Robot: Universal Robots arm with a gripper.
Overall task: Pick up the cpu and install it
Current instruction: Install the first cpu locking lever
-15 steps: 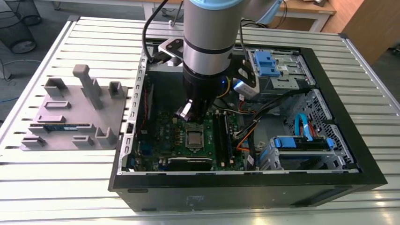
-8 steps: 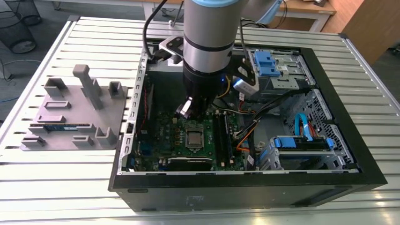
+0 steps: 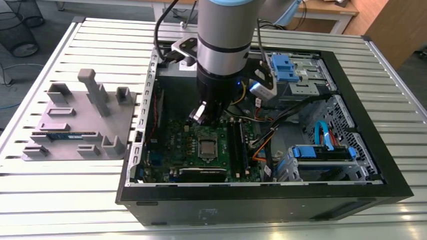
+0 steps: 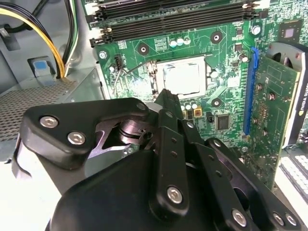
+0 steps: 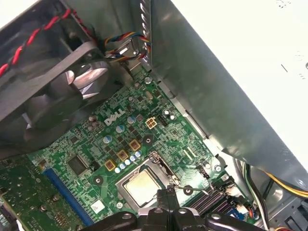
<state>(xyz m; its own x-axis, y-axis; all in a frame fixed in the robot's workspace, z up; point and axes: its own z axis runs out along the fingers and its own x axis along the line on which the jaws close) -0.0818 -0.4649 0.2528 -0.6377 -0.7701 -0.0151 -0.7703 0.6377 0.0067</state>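
Second wrist view: gripper (image 4: pixel 166 98) is hovering pressed together, empty, just short of seated cpu (image 4: pixel 181 78); light, rigid, fragile, edge-grip only.

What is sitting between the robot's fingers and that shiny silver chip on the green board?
Nothing visible. The cpu lies flat in its socket on the motherboard, its metal top uncovered. The gripper hangs just beside it in both wrist views, with only open air between them.

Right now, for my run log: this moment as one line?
cpu: seated in motherboard socket | gripper: above it, empty | case: open
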